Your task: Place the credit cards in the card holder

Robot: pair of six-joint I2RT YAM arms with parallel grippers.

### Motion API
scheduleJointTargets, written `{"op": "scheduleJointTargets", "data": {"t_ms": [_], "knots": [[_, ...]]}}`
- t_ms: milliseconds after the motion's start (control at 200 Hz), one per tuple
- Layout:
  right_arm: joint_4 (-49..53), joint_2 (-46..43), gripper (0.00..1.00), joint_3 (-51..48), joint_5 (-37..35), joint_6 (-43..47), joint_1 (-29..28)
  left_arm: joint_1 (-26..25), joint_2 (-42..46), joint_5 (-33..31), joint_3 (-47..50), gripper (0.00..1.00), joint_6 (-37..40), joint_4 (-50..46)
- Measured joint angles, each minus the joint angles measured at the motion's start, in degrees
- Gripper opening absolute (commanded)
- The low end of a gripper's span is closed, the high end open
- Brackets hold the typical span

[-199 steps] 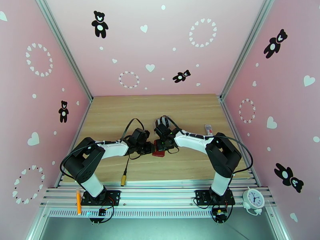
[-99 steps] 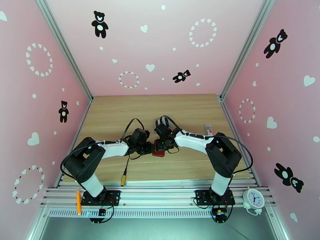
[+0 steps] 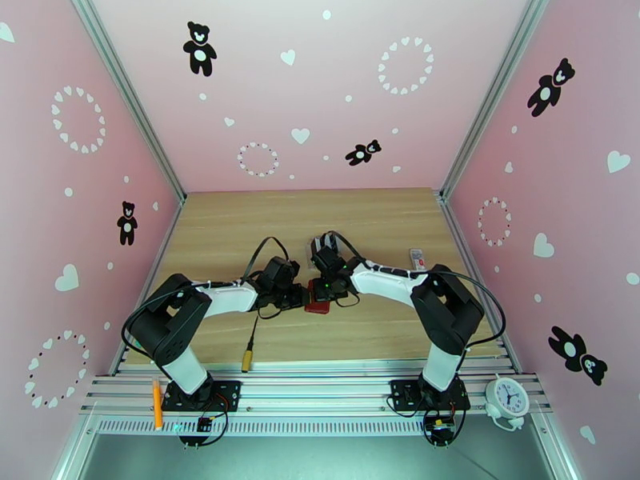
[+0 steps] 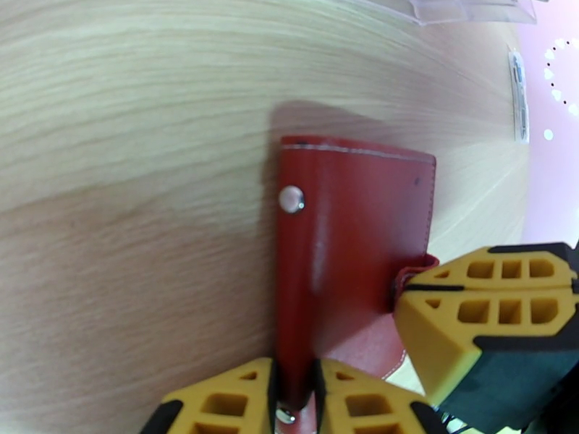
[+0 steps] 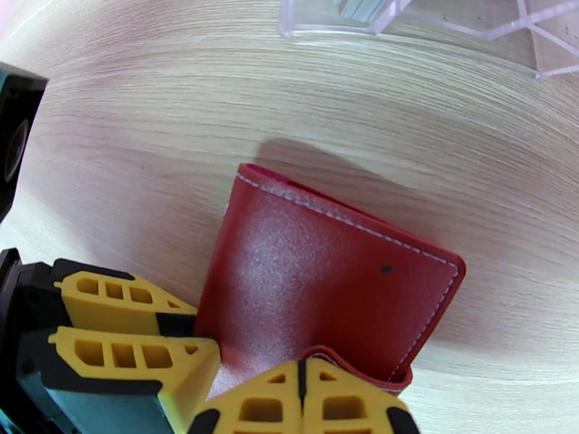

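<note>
The dark red card holder point(image 3: 318, 305) lies folded on the wooden table between both arms. In the left wrist view the card holder point(image 4: 362, 226) shows its snap tab with a silver stud. My left gripper point(image 4: 295, 381) is shut on the card holder's folded edge. In the right wrist view my right gripper point(image 5: 302, 370) is shut on the near edge of the card holder point(image 5: 326, 276). From above, the left gripper point(image 3: 298, 298) and right gripper point(image 3: 322, 293) meet at the card holder. Pale card edges point(image 5: 353, 3) stand in a clear rack; the other credit cards are hidden.
The clear plastic rack point(image 5: 449, 19) stands just beyond the card holder. A small white and red item point(image 3: 417, 258) lies to the right. A yellow-tipped cable point(image 3: 247, 360) hangs near the table's front edge. An orange pen point(image 3: 157, 402) and a white clock point(image 3: 507, 398) rest on the front rail.
The right arm has shifted very slightly to the right. Both grippers remain on the card holder.
</note>
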State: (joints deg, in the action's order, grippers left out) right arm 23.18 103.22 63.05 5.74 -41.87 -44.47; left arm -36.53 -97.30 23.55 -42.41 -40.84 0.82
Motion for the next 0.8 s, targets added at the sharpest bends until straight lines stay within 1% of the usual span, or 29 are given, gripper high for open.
{"op": "scheduleJointTargets", "data": {"t_ms": [320, 801], "knots": [[-3.5, -0.72, 0.0, -2.54, 5.27, 0.0, 2.54, 0.0, -0.07, 0.0, -0.07, 0.23, 0.07, -0.15], [-6.14, -1.7, 0.0, -5.05, 7.93, 0.5, 4.13, 0.0, -0.11, -0.04, -0.28, 0.23, 0.28, -0.48]]}}
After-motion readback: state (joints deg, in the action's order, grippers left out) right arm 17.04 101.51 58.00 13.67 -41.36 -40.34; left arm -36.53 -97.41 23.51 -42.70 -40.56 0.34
